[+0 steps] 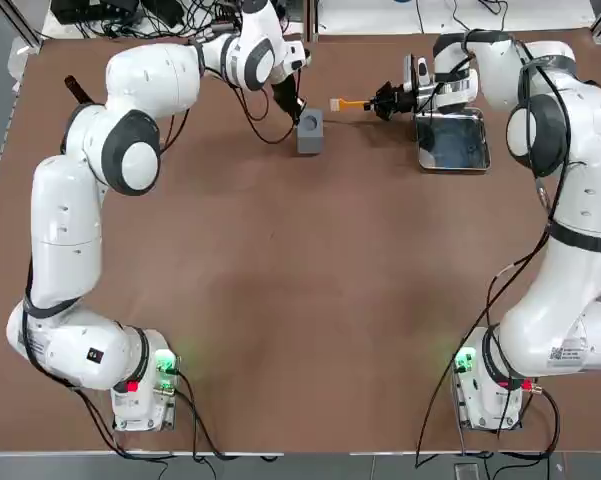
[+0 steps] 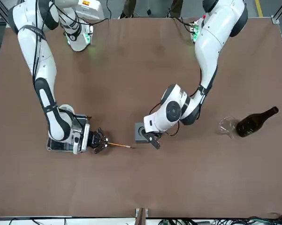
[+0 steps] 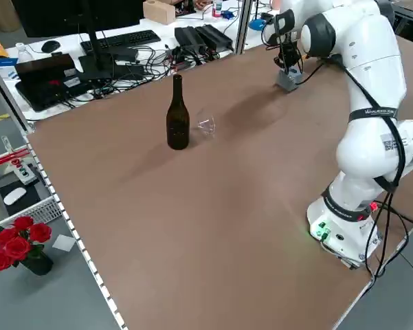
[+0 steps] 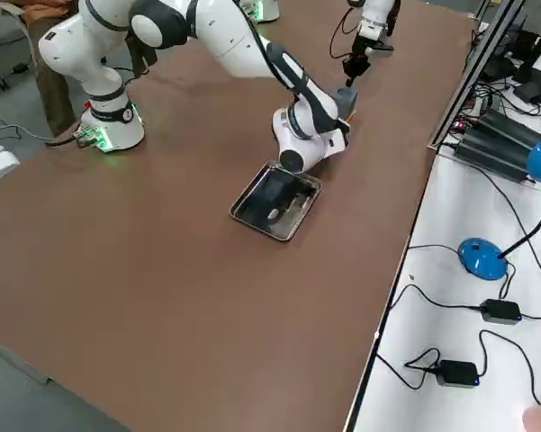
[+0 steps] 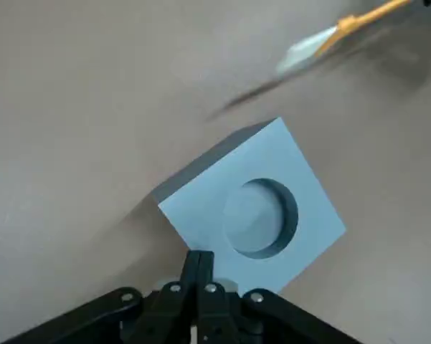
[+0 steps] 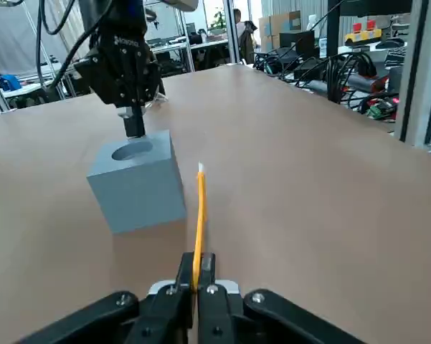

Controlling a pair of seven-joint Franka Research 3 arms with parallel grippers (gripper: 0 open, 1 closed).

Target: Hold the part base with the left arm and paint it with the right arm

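Note:
The part base [image 1: 310, 130] is a small grey block with a round hole in its top, standing at the far middle of the table. My left gripper [image 1: 298, 110] is shut, and its closed tips rest on the block's top edge [image 5: 254, 208] beside the hole. My right gripper [image 1: 385, 102] is shut on a thin orange-handled brush [image 1: 350, 103] that lies level and points at the block. The brush's pale tip [image 6: 200, 169] is a short gap from the block's side [image 6: 140, 179], not touching it.
A shiny metal tray [image 1: 452, 140] lies under my right wrist. On the robot's left stand a dark bottle [image 2: 255, 122] and a clear glass [image 2: 228, 126]. Cables and desks line the table's far edge.

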